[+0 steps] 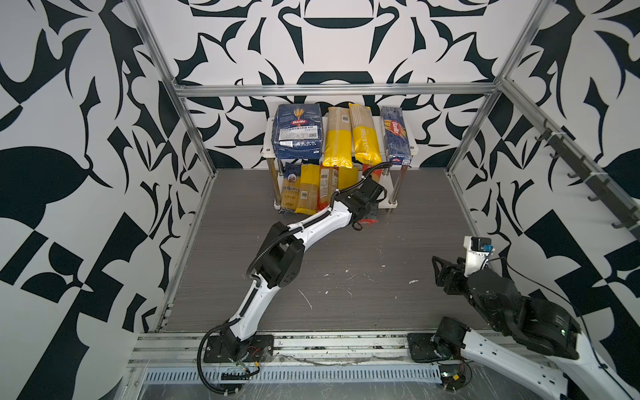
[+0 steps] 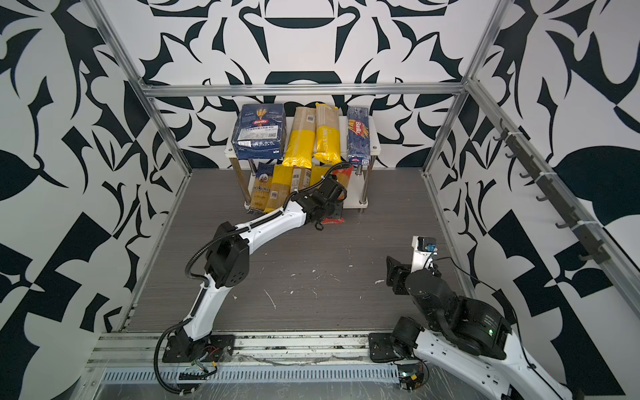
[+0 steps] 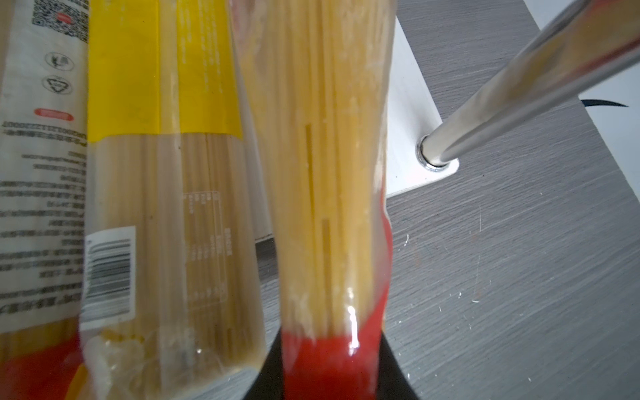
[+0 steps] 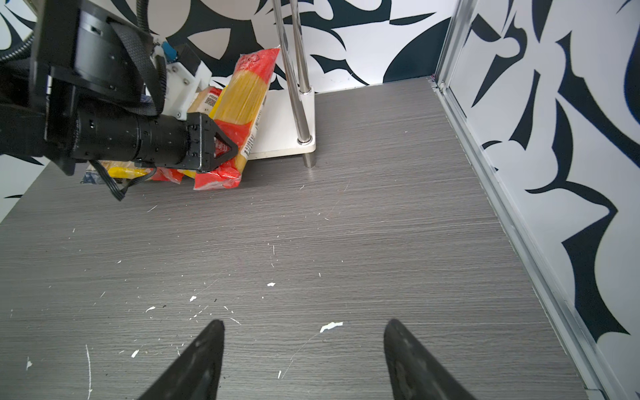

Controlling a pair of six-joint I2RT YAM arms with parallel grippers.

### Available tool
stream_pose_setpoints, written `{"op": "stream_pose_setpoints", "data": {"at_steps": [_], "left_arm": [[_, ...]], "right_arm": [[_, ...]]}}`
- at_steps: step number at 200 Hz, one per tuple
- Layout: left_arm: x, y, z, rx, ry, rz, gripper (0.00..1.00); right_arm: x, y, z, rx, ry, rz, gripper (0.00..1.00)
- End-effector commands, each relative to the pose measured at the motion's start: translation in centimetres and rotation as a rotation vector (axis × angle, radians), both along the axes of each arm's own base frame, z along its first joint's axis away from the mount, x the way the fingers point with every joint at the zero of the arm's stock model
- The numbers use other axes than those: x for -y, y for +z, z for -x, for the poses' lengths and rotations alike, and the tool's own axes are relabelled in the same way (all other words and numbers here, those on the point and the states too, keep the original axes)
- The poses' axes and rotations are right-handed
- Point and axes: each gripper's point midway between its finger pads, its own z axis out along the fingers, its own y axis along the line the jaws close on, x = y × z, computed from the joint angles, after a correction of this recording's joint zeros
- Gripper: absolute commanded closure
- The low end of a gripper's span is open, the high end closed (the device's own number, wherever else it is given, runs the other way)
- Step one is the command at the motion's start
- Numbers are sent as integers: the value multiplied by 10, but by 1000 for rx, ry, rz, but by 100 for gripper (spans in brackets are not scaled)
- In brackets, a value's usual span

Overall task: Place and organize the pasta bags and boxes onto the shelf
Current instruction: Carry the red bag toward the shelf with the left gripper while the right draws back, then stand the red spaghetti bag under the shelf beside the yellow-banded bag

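Left pincer (image 4: 227,149) clamped tight on red-ended spaghetti bag (image 4: 242,104), right pincer (image 4: 304,322) gaping wide, empty, above table (image 4: 346,225)

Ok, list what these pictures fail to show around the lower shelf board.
- Red-and-clear plastic spaghetti bag: in both top views, mostly covered by the left end effector.
- Back of the lower white shelf board: hidden under the upper board in both top views.
- Label print: blurred, left wrist view.
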Motion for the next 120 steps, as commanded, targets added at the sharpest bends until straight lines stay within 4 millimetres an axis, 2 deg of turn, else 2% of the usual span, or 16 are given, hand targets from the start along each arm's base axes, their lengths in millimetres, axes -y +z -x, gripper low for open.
{"op": "stream_pose_setpoints", "data": {"at_steps": [1,42,120], "left_arm": [[13,64,-33,157,44,176,98],[18,63,-40,160,47,208,95],[31,65,-49,178,37,249,61]], "right_arm": [[9,14,0,39,-42,-24,25],[14,18,1,47,-57,-22,25],[21,22,3,65,-78,-35,25]]}}
